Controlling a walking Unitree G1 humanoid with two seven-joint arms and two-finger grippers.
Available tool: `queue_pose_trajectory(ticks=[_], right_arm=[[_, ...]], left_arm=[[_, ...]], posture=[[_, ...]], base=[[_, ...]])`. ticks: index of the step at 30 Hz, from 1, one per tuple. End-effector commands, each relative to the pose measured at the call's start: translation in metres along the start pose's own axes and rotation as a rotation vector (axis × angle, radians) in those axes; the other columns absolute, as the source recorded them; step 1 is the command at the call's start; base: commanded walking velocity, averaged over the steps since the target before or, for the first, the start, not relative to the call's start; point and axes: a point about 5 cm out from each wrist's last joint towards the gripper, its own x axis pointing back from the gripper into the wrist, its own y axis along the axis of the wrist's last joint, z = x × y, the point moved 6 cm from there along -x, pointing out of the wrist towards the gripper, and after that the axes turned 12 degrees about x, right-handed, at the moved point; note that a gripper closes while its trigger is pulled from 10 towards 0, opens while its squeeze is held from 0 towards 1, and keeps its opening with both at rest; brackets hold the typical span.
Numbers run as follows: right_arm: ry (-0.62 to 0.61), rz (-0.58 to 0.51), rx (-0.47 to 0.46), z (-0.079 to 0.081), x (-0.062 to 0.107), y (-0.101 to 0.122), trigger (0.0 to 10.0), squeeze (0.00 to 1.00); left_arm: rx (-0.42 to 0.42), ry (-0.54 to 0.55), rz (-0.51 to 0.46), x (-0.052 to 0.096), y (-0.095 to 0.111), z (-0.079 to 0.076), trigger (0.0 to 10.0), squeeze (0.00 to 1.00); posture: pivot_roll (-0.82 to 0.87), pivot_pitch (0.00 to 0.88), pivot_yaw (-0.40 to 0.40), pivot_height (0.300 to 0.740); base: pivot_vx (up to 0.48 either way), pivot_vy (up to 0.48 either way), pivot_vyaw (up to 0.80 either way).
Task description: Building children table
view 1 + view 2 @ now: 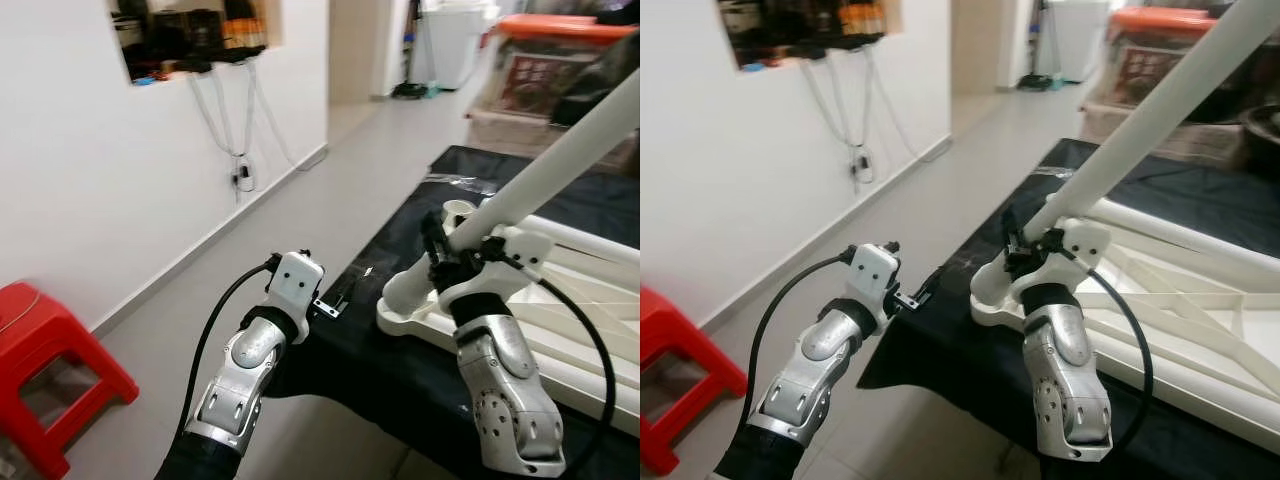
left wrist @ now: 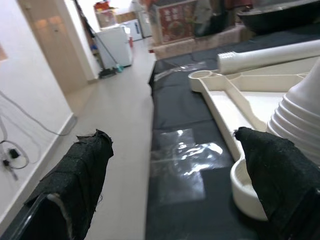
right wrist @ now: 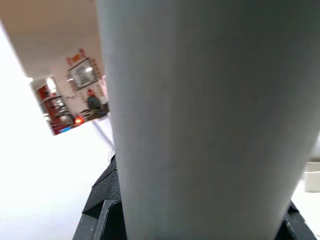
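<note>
Right gripper [image 1: 440, 262] first: we've got it clamped round a white leg [image 1: 545, 170], low down near the threaded end, fingers pinching the tube from both sides. In the right wrist view the leg fills the gap between the black fingers [image 3: 100, 210], so that's a firm hold as far as we can judge.

Now the leg's foot end sits right at the corner socket [image 1: 405, 305] of the tabletop [image 1: 580, 300], which lies upside down on a black cloth [image 1: 400, 370]. The leg leans away from us, tilted up toward the far right, not yet upright. Whether the thread has caught in the socket, we can't tell.

Over to our left gripper [image 2: 175, 190]: fingers spread wide, holding nothing, hovering just beside the cloth's near edge and the same corner socket [image 2: 245, 190]. In its wrist view we spot a second leg [image 2: 270, 55] lying across the far side of the tabletop, threaded end out, and another corner socket [image 2: 202, 76] still bare.

So where are we? Early, by our reckoning. One leg is being seated, one lies loose, and no leg stands fitted in what we can see. A red stool [image 1: 50, 350] sits by the wall, well apart.
</note>
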Motion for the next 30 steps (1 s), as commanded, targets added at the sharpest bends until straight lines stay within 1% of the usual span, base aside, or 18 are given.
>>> queue_pose_trajectory(ticks=[1,4,10,18,20,21,22,25,29,30], right_arm=[[-0.015,-0.015,0.001,-0.003,0.000,0.002,10.0,0.00],[-0.014,-0.017,0.005,-0.002,0.000,0.002,10.0,0.00],[-0.013,-0.022,0.009,-0.002,0.000,0.003,10.0,0.00],[-0.003,-0.028,0.010,-0.002,-0.001,0.005,10.0,0.00],[0.042,-0.022,0.032,0.001,-0.006,0.004,10.0,0.00],[0.042,-0.022,0.032,0.001,-0.006,0.004,10.0,0.00],[0.078,-0.015,0.052,0.002,-0.010,0.003,10.0,0.00],[0.093,-0.013,0.060,0.002,-0.011,0.002,10.0,0.00],[0.183,-0.005,0.081,0.004,-0.032,0.002,10.0,0.00],[0.183,-0.005,0.081,0.004,-0.032,0.002,10.0,0.00]], left_arm=[[-0.008,0.007,-0.010,0.000,0.004,0.003,10.0,0.00],[-0.001,0.018,-0.010,-0.001,0.005,0.005,10.0,0.00],[0.022,0.044,-0.013,-0.002,0.005,0.009,10.0,0.00],[0.028,0.044,-0.012,-0.002,0.005,0.009,10.0,0.00],[0.051,0.018,-0.009,-0.001,0.004,0.004,10.0,0.00],[0.051,0.018,-0.009,-0.001,0.004,0.004,10.0,0.00],[0.067,-0.006,0.004,0.002,0.000,-0.001,10.0,0.00],[0.072,-0.016,0.013,0.004,-0.003,-0.004,10.0,0.00],[0.109,-0.073,0.069,0.022,-0.018,-0.018,10.0,0.00],[0.109,-0.073,0.069,0.022,-0.018,-0.018,10.0,0.00]], posture=[[0.08,0.000,-0.004,0.740],[0.07,0.000,-0.004,0.740],[0.08,0.000,0.000,0.740],[0.08,0.000,0.000,0.740],[0.07,0.000,-0.005,0.740],[0.07,0.000,-0.005,0.740],[0.08,0.000,-0.006,0.740],[0.08,0.000,-0.009,0.740],[0.10,0.000,-0.030,0.740],[0.10,0.000,-0.030,0.740]], base=[[0.315,0.000,0.00],[0.290,0.000,0.00],[0.000,0.000,0.00],[0.000,0.000,0.00],[0.000,0.000,0.00],[0.000,0.000,0.00],[0.000,0.000,0.00],[0.000,0.000,0.00],[0.000,0.000,0.00],[0.000,0.000,0.00]])
